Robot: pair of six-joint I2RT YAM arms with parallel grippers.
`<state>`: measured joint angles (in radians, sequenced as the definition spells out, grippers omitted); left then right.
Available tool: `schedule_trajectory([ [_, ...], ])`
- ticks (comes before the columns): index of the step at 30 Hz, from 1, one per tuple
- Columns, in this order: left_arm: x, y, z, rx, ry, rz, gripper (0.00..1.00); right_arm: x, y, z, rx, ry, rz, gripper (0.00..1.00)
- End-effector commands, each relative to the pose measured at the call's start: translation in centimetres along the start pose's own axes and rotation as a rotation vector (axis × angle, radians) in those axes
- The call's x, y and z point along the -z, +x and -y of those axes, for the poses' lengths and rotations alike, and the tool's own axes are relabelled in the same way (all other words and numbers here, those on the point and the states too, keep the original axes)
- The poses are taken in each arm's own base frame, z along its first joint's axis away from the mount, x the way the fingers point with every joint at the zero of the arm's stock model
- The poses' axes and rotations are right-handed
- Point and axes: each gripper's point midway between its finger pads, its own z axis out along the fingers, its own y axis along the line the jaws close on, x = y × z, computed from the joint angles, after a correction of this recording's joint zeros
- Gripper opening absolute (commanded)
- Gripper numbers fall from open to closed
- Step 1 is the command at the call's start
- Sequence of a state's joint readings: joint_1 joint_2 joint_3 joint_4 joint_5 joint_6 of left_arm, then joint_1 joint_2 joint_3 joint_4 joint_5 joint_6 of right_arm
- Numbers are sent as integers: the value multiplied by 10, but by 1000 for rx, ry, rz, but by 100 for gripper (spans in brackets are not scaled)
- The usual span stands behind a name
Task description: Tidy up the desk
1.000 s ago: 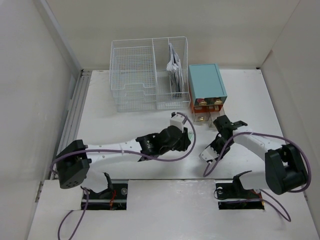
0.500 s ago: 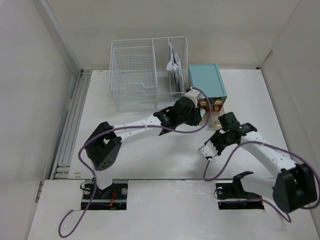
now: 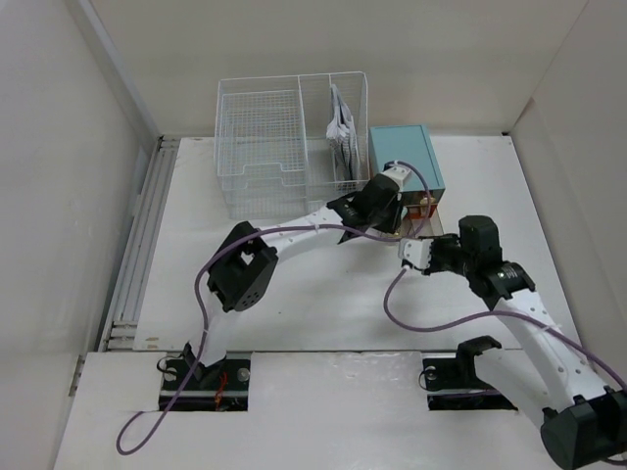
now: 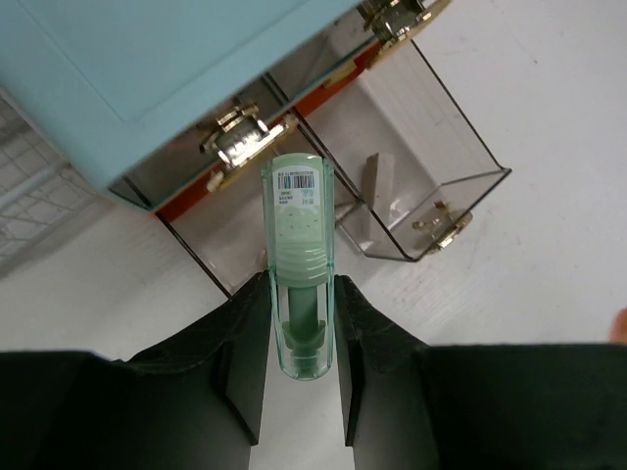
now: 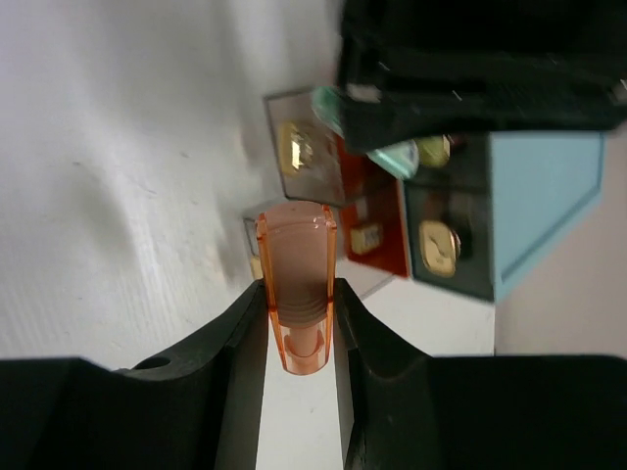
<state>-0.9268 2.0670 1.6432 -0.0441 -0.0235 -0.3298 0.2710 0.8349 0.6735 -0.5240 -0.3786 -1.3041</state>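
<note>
My left gripper (image 4: 299, 294) is shut on a pale green see-through stick (image 4: 298, 235) with a barcode label. It holds the stick over the open clear drawers (image 4: 421, 166) of the teal drawer box (image 3: 404, 160). In the top view this gripper (image 3: 390, 203) is at the box's front. My right gripper (image 5: 299, 294) is shut on an orange see-through stick (image 5: 294, 259). It hovers over the white desk (image 3: 294, 304), just in front of the drawers (image 5: 304, 147). In the top view the right gripper (image 3: 413, 257) is close below the left one.
A white wire-mesh rack (image 3: 284, 147) with a striped cloth in its right slot stands left of the teal box. A small white block (image 4: 376, 182) lies in the right clear drawer. The drawers have brass handles (image 4: 235, 145). White walls enclose the desk.
My left arm has swung from the desk's middle up to the drawer box with the green stick. My right arm has stretched out, its gripper shifting slightly up toward the drawers.
</note>
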Motion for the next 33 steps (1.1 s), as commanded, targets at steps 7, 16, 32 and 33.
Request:
schedule_trajectory([
  [7,-9,-46,-12,-101,-81,47,0,44,28,79,-326,418,-78,0],
  [16,-16,-40,-45,-128,-151,5,0,60,38,89,-359,479,-89,0],
  [32,-29,-54,-55,-120,-152,10,0,55,42,81,-367,449,-81,0],
  [33,-28,-52,-56,-121,-155,1,1,55,42,81,-367,449,-81,0],
])
